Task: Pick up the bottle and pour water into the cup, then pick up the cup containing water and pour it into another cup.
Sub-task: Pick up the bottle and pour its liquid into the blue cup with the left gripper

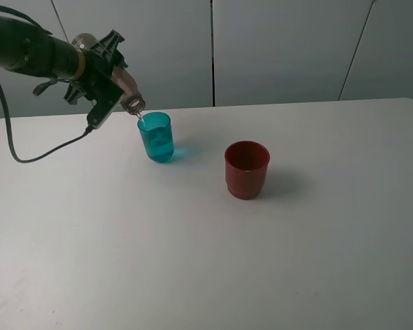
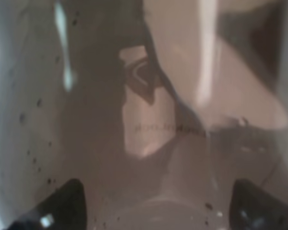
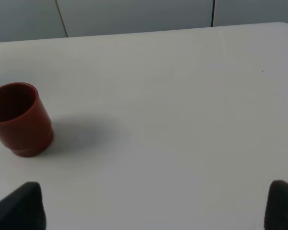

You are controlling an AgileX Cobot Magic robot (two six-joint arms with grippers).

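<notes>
Above the teal cup (image 1: 155, 137), bottle (image 1: 127, 93) tilts in left end effector (image 1: 104, 74).

The left arm (image 1: 27, 48) is reaching in from ten o'clock in the high view, wrist rolled over, with the left gripper (image 1: 104, 72) clamping tight on the tilted bottle (image 1: 127, 95). The right gripper (image 3: 151, 207) is hovering, its fingertips (image 3: 19, 206) standing wide apart.
</notes>
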